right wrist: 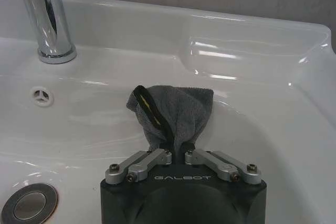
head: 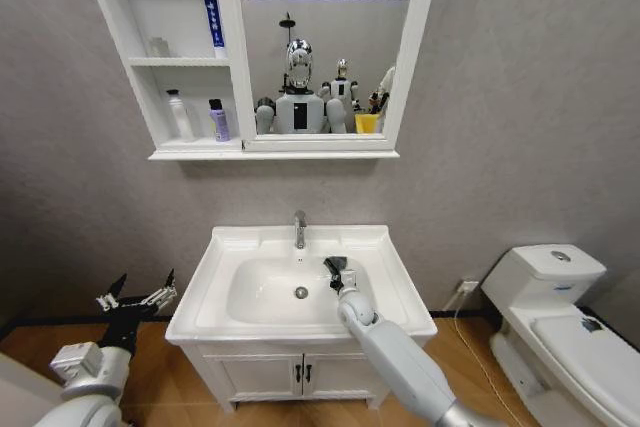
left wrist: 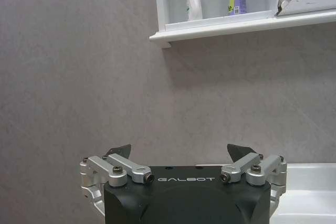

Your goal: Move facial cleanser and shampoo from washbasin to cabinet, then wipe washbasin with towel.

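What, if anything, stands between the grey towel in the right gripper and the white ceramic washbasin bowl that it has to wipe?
Nothing visible does. The right gripper is shut on the grey towel with a yellow-green edge, which hangs directly against the white ceramic washbasin. The chrome tap and round metal drain sit to the side.

Towel (right wrist: 173,114) hides the right hand's (right wrist: 178,147) fingertips.

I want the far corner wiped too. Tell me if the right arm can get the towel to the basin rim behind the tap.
Probably yes. The right end effector, shut on the towel, sits in the washbasin bowl right of the tap, with nothing between it and the back rim.
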Controlling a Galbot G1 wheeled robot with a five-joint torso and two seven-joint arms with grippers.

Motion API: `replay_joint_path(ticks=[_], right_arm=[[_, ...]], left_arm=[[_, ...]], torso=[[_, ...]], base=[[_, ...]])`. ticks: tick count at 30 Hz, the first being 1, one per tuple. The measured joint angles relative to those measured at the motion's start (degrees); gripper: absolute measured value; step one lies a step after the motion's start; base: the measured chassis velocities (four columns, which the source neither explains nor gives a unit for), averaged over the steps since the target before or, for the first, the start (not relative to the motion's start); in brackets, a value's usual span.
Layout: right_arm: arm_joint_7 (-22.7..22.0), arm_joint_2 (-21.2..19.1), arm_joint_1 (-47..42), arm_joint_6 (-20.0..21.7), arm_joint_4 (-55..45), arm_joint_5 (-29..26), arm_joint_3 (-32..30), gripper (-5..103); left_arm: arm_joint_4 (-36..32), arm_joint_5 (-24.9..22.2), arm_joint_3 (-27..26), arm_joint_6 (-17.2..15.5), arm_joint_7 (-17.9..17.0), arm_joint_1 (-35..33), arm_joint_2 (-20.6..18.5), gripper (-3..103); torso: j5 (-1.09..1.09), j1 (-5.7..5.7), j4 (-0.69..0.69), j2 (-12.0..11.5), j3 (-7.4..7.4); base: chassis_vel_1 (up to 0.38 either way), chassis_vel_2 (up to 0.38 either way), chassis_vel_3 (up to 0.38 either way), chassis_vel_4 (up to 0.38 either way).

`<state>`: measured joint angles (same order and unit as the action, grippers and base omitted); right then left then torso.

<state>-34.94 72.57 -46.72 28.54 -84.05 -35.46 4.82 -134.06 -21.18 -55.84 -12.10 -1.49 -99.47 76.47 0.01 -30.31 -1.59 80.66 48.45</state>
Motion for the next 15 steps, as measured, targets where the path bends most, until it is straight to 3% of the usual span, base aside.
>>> replay_joint_path(ticks=[9,15], right_arm=[[-5.46,0.22,-1.09,3.59,-0.81,-7.46,0.47,6],[-6.81,0.28,-1.32,4.62,-0.42,-10.36,0.04,6]], left_arm=[[0.0,0.0,0.0,0.0,0.0,0.0,0.0,100],[0.0,0.0,0.0,0.0,0.0,0.0,0.0,100]], torso=[[0.0,0.0,0.0,0.01,0.0],[0.0,0.0,0.0,0.01,0.0]], base=[[0.0,0.0,0.0,0.0],[0.0,0.0,0.0,0.0]])
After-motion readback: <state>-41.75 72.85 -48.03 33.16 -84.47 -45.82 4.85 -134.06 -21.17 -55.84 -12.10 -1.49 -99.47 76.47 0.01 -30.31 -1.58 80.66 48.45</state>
